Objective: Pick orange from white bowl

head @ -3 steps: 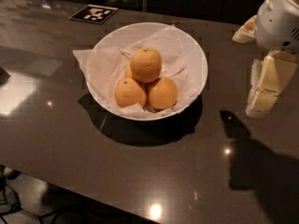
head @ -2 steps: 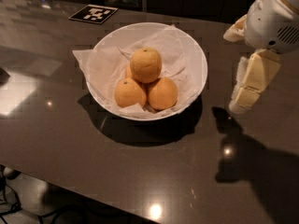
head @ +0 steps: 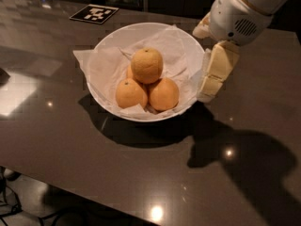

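Note:
The orange sits on top of a pile of slightly smaller oranges in the white bowl, which is lined with crumpled white paper and stands on the dark table. My gripper hangs just outside the bowl's right rim, level with the fruit and apart from it. It is open and empty. One cream finger points down beside the rim, and the other shows behind the white wrist.
A black-and-white marker tag lies on the dark glossy table behind the bowl at the left. The table's front edge runs across the lower left, with floor and cables below it.
My gripper has moved left from the right edge of the view to the bowl's right rim. The bowl and the oranges have not moved.

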{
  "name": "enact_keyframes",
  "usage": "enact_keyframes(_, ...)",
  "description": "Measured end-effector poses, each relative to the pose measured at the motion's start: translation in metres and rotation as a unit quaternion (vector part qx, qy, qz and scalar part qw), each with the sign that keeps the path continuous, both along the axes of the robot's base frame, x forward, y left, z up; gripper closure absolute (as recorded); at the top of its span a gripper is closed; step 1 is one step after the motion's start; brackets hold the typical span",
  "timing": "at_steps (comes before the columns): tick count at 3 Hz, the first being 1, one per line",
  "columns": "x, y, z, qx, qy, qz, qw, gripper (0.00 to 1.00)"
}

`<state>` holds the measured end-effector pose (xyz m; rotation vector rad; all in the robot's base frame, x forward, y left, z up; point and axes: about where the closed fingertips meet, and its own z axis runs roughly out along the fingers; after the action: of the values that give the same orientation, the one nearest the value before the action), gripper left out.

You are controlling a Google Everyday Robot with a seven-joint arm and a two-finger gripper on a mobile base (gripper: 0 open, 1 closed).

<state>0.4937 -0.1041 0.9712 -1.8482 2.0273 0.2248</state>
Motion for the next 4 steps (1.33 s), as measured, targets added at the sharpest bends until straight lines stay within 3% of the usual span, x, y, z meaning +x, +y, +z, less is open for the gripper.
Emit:
enact_keyframes(1, 0.001, 0.002, 0.001, 0.001, -0.002, 0.0, 1.0, 0.0)
enact_keyframes(3, 0.027, 0.03, 0.0, 0.062, -0.026, -0.004, 0.9977, 0.0)
enact_keyframes(4, 0.035, 0.044, -0.008, 0.092, -0.009, 0.001, 0.9957, 0.0)
